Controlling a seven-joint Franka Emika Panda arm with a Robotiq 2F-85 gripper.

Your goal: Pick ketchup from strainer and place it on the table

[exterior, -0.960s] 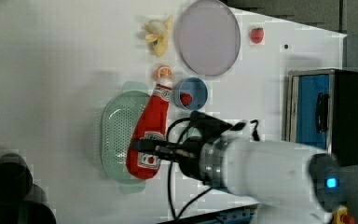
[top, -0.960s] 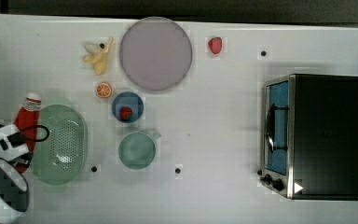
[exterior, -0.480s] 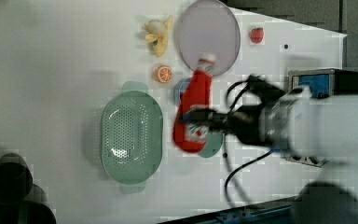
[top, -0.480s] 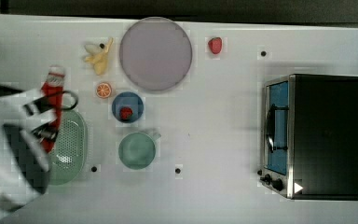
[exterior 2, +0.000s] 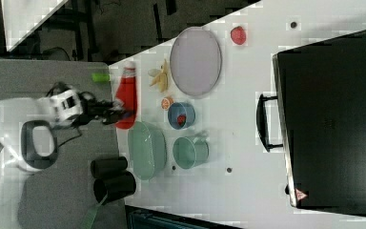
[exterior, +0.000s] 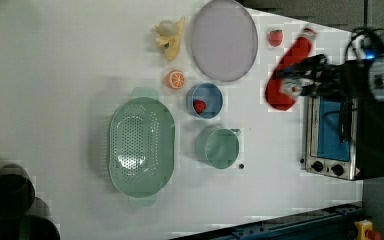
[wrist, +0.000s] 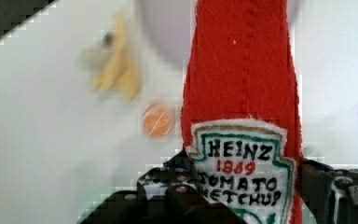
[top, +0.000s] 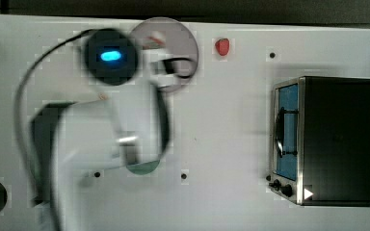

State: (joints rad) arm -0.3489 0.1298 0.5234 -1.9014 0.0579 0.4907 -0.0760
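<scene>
The ketchup (exterior: 291, 67), a red soft bottle with a white cap and a white label, hangs in the air clear of the table (exterior: 55, 75). My gripper (exterior: 294, 84) is shut on its lower body at the label. In the wrist view the fingers (wrist: 168, 189) press both sides of the ketchup (wrist: 242, 79). The right view has the ketchup (exterior 2: 126, 93) held cap-up off my gripper (exterior 2: 123, 114). The pale green strainer (exterior: 141, 146) sits with nothing in it, well to the left view's left of the gripper. In the top view my blurred arm (top: 111, 130) covers the strainer's area.
A grey-lilac plate (exterior: 224, 40), a banana (exterior: 170, 36), an orange slice (exterior: 175, 79), a blue bowl (exterior: 205, 102) holding a strawberry and a green cup (exterior: 221, 148) lie near the strainer. A loose strawberry (exterior: 275, 37) and a toaster oven (exterior: 337, 135) are at the left view's right.
The gripper lifted the ketchup out of the strainer and carried it across to the left view's right, past the bowl and plate. The strainer now sits bare.
</scene>
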